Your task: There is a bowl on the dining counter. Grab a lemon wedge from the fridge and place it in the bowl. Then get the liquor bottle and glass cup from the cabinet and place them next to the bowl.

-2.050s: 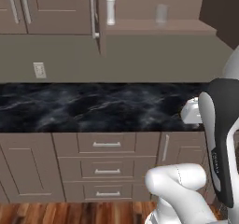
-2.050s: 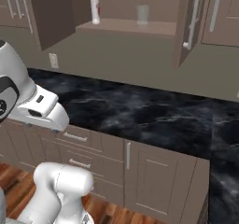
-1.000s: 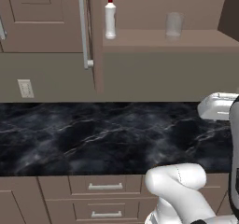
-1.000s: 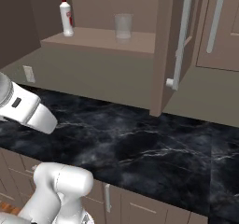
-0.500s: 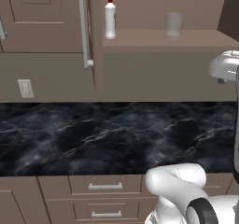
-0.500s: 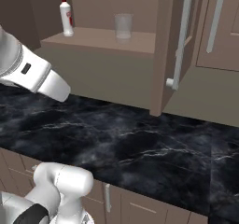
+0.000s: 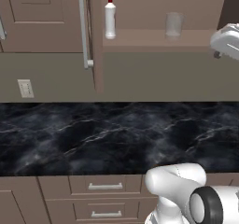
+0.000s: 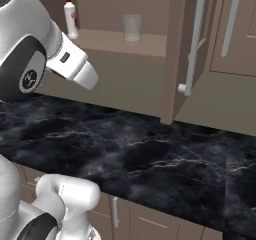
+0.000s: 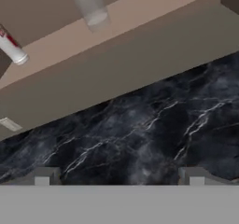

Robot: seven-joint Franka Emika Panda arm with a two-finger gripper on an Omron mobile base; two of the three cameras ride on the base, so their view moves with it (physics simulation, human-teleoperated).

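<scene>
On the open brown wooden cabinet's flat shelf, the slim red-capped liquor bottle and clear cylindrical glass cup stand apart, while the gripper gapes wide, empty, over veined black marble.

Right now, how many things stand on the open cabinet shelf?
2. The liquor bottle stands at the shelf's left end by the open door; the glass cup stands apart to its right. Nothing else shows there.

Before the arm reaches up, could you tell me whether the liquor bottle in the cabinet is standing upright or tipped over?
Upright. The liquor bottle stands on the cabinet shelf, red cap on top, apart from the glass cup.
</scene>
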